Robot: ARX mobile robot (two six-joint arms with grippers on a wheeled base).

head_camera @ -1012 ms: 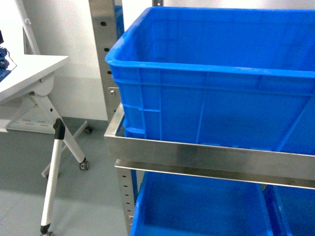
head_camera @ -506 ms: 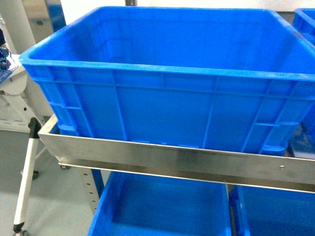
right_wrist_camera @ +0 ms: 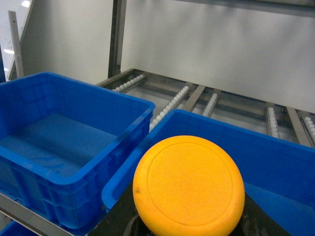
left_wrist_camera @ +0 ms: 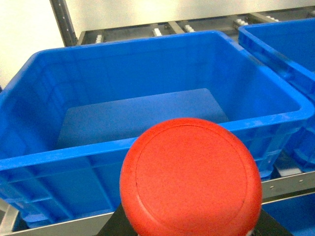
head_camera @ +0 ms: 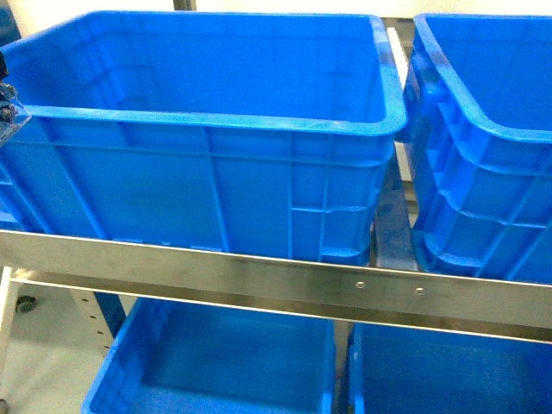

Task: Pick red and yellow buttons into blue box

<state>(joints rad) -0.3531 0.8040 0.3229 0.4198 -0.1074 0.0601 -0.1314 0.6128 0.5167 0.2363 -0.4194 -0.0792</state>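
Note:
The red button (left_wrist_camera: 191,177) fills the lower middle of the left wrist view, cap toward the camera, with my left gripper (left_wrist_camera: 192,232) shut on its body; only black finger edges show beside it. It hangs at the near side of an empty blue box (left_wrist_camera: 147,113), in front of the wall. The yellow button (right_wrist_camera: 189,186) sits the same way in my right gripper (right_wrist_camera: 189,231), over the near left corner of a second blue box (right_wrist_camera: 280,162). The head view shows both boxes (head_camera: 216,121) (head_camera: 483,95) but neither gripper.
A steel shelf rail (head_camera: 259,269) runs across in front of the boxes. Two more blue boxes (head_camera: 224,366) (head_camera: 448,375) sit on the tier below. Roller tracks (right_wrist_camera: 177,101) and a grey wall lie behind the boxes.
The head view has swung right along the rack: the white table and its leg have gone out of view, the box has slid left, and a second box has come in on the right.

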